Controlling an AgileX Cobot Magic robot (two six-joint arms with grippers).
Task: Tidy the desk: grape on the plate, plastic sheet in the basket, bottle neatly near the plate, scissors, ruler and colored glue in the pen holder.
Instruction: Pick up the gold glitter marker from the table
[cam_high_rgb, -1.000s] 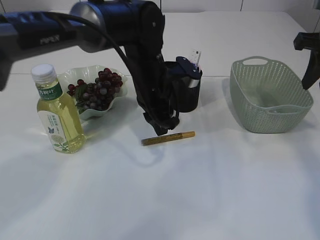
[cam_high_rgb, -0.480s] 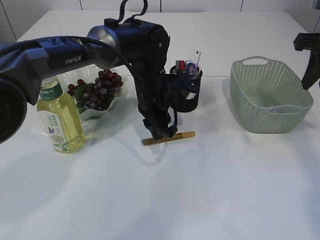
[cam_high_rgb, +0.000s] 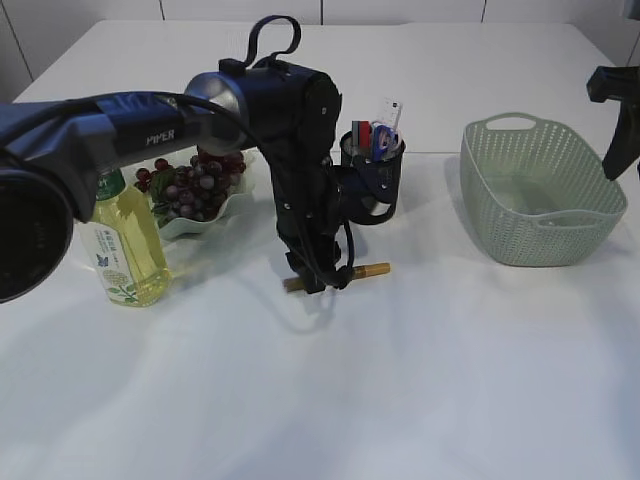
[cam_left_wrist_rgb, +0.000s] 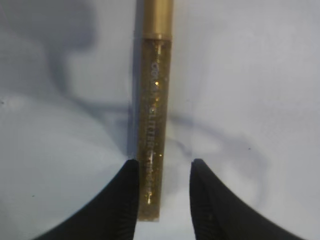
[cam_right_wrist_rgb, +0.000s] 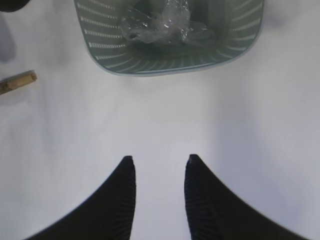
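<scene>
The gold colored glue (cam_left_wrist_rgb: 154, 110) lies flat on the white table, in front of the pen holder (cam_high_rgb: 375, 190). My left gripper (cam_left_wrist_rgb: 162, 165) is open and low over the glue's near end, with the tube lying against one finger and a gap to the other. In the exterior view the left gripper (cam_high_rgb: 318, 280) covers the tube's left end. Scissors (cam_high_rgb: 370, 135) and the ruler (cam_high_rgb: 393, 110) stand in the holder. Grapes (cam_high_rgb: 195, 180) rest on the plate (cam_high_rgb: 185, 228), and the bottle (cam_high_rgb: 125, 250) stands beside it. The plastic sheet (cam_right_wrist_rgb: 165, 22) lies in the basket (cam_right_wrist_rgb: 170, 60). My right gripper (cam_right_wrist_rgb: 159, 160) hangs open and empty.
The green basket (cam_high_rgb: 540, 195) stands at the right, with the right gripper (cam_high_rgb: 612, 165) raised beside it at the frame edge. The left arm crosses in front of the plate and the pen holder. Bare white table fills the foreground.
The left arm has come down and slightly towards the front, bringing its open fingers over the left end of the glue. The glue and the right arm have not moved.
</scene>
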